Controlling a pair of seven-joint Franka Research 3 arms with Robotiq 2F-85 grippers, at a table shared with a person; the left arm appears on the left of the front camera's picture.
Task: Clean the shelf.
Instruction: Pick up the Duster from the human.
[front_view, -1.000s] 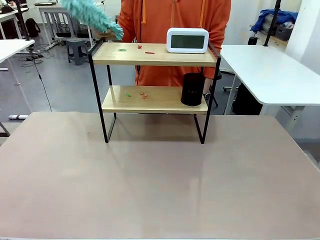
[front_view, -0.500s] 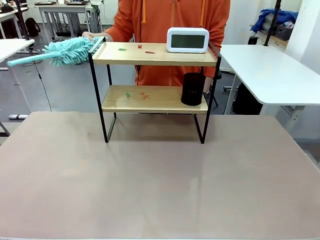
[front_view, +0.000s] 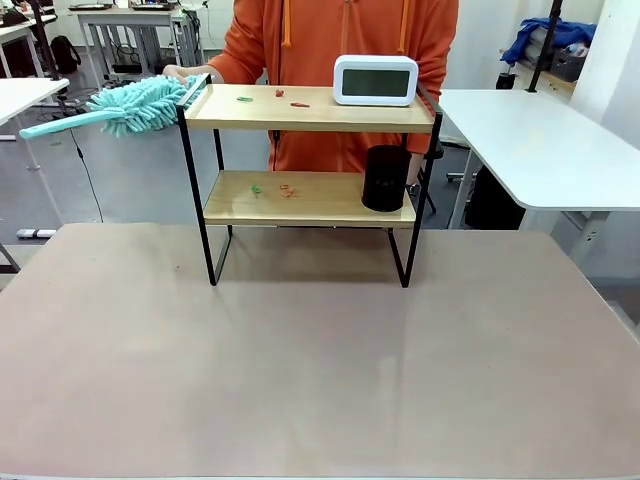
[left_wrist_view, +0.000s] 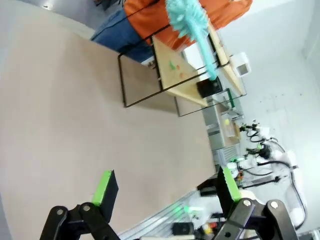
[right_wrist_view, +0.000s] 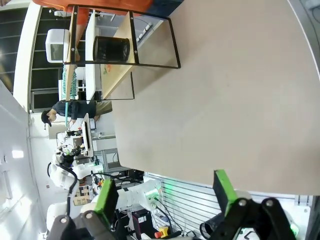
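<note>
Front-on we see a hand (front_view: 181, 72) holding a duster (front_view: 140, 103) beside the shelf (front_view: 310, 108); our wrist views show the left tool (left_wrist_view: 166, 182) and right tool (right_wrist_view: 165, 191) released.

Robotics lab, open-plan: white work tables (front_view: 540, 150), grey floor (front_view: 130, 170), a stool (front_view: 152, 100), red emergency-stop button (right_wrist_view: 159, 233) among wired gear under the table.

Your shelf (front_view: 310, 120) stands upright at the table's (front_view: 300, 380) far side: two light wooden boards in a thin black metal frame.
</note>
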